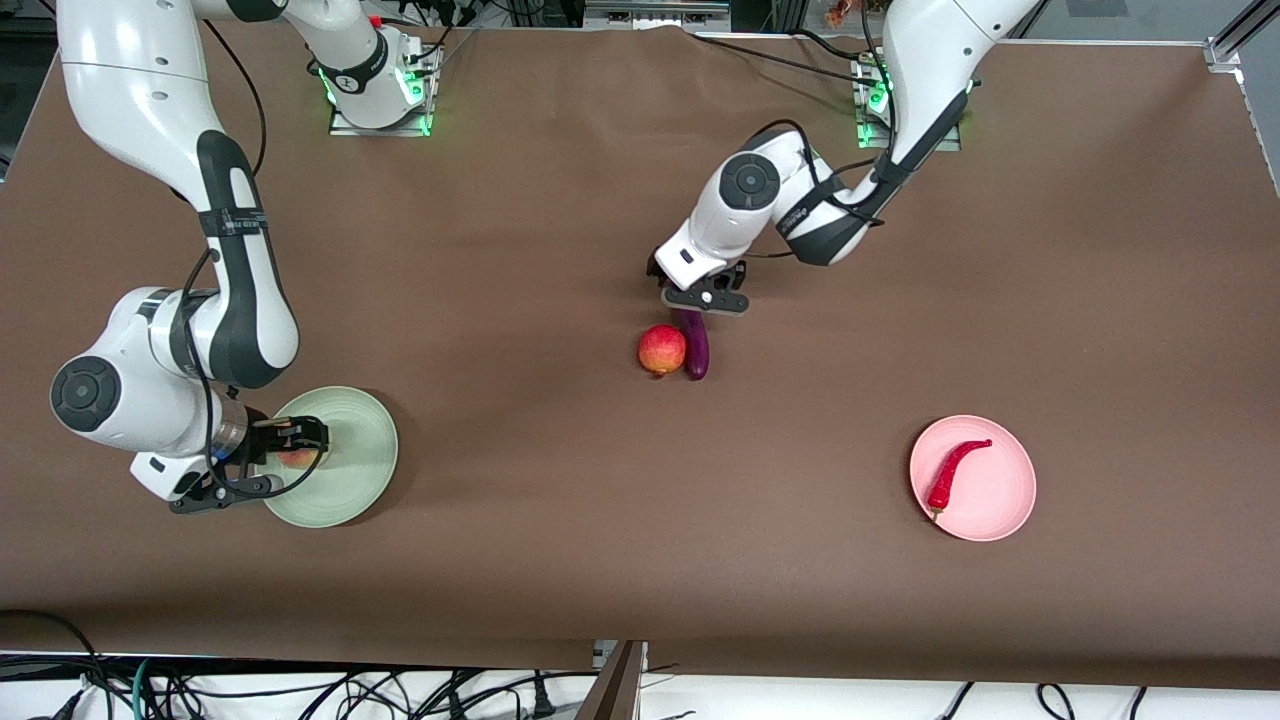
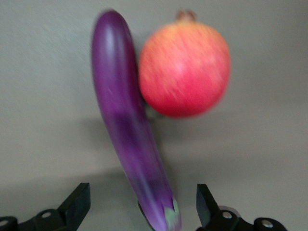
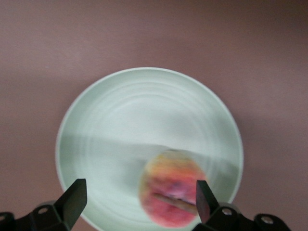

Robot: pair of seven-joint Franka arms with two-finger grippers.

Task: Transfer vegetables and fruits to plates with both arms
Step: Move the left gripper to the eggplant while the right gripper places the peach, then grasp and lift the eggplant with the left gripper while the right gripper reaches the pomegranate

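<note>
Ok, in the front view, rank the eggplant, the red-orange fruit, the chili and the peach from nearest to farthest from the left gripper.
1. Eggplant: directly under the open left gripper, mid-table.
2. Red-orange fruit: beside the eggplant, touching it.
3. Chili: on the pink plate, toward the left arm's end.
4. Peach: on the green plate under the open right gripper.

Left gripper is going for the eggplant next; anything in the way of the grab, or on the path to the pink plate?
The left gripper is open over the eggplant. The red fruit touches its side. Bare table up to the pink plate.
</note>
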